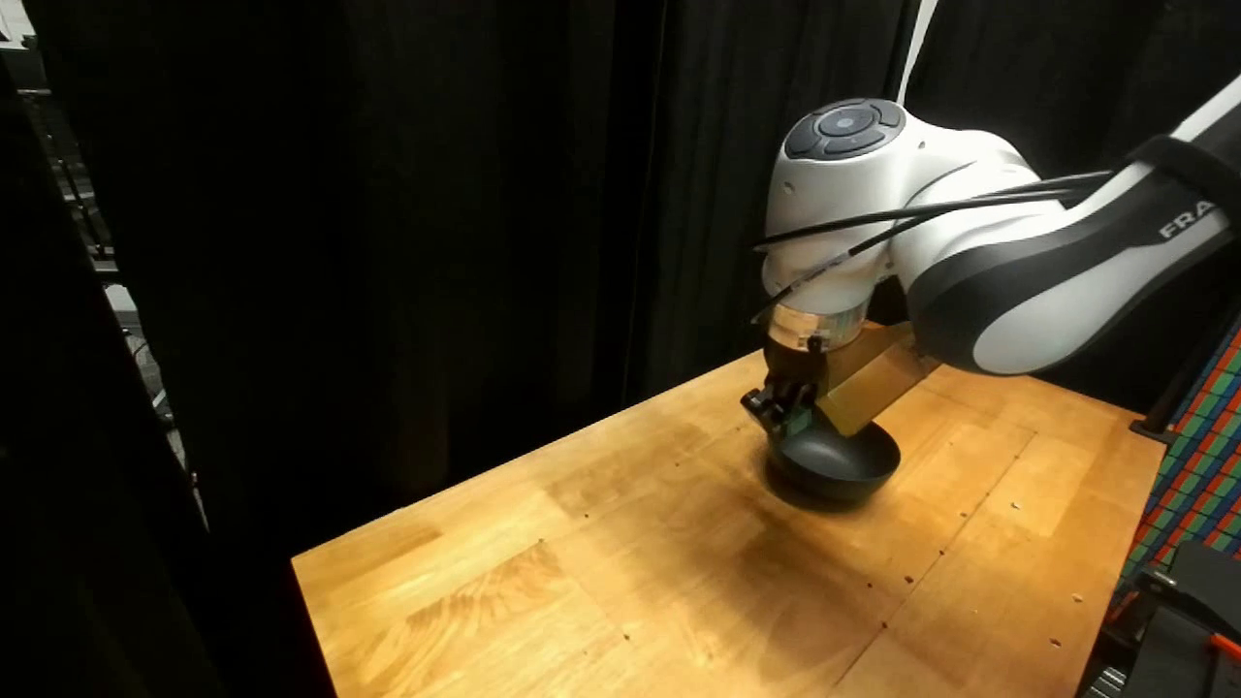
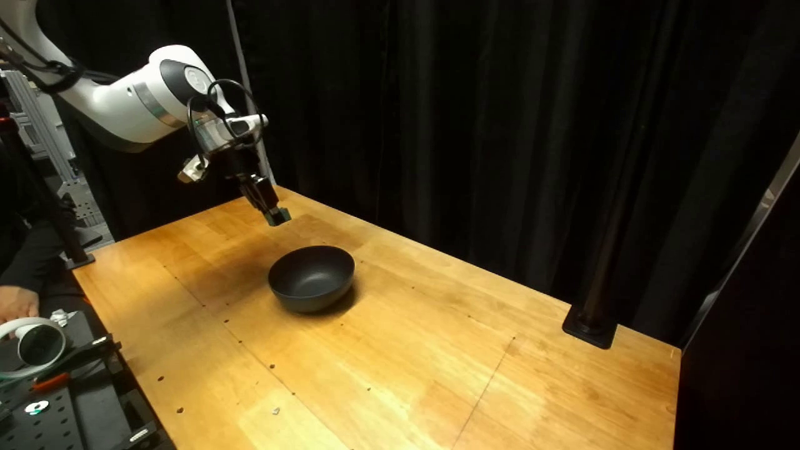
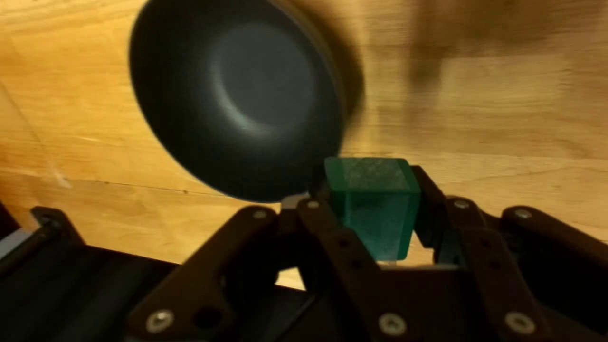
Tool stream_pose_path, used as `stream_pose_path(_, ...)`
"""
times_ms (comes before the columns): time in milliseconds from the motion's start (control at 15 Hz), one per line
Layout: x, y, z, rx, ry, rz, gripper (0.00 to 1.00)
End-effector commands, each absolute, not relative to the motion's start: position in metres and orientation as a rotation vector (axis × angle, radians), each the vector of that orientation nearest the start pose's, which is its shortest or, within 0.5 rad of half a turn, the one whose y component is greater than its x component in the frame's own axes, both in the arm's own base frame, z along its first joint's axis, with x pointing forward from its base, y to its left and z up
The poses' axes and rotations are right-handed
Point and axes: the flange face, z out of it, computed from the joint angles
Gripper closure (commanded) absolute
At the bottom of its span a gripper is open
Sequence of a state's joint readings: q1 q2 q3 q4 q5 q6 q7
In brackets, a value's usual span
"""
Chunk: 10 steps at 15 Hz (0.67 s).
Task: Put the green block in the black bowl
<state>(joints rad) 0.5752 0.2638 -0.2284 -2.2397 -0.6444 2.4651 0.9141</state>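
Observation:
The green block [image 3: 380,213] is held between the two fingers of my gripper [image 3: 373,202] in the wrist view. In an exterior view the block [image 2: 278,217] hangs in the air above the table, higher than the bowl and off to its far side. The black bowl [image 3: 261,76] stands upright on the table and shows no contents in the wrist view. It also shows in both exterior views [image 1: 842,463] [image 2: 312,279]. In an exterior view the block [image 1: 798,421] overlaps the bowl's rim, partly hidden by the dark fingers. In the wrist view the block is just outside the bowl's rim.
The wooden table [image 2: 437,350] carries the bowl. A black post base [image 2: 589,326] stands at its far edge. A small pale scrap [image 2: 275,410] lies near the front. Dark curtains [image 2: 469,125] hang behind. A person's hand [image 2: 17,302] shows beside the table.

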Motion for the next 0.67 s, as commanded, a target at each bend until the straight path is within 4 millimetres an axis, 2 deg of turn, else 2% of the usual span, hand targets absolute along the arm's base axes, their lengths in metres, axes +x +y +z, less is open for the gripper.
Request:
stream_pose_path(0,0.505,0.146,0.249,-3.574,0.212,-0.465,0.83)
stream_pose_path(200,0.505,0.119,0.236,-3.583,0.313,-0.479,0.81)
stream_pose_path(267,0.505,0.114,0.234,-3.580,0.339,-0.480,0.33)
stream_pose_path(400,0.501,0.111,0.235,-3.541,0.375,-0.470,0.28)
stream_pose_path(533,0.491,0.123,0.253,-3.462,0.337,-0.454,0.12)
stream_pose_path(600,0.483,0.130,0.272,-3.390,0.322,-0.443,0.03)
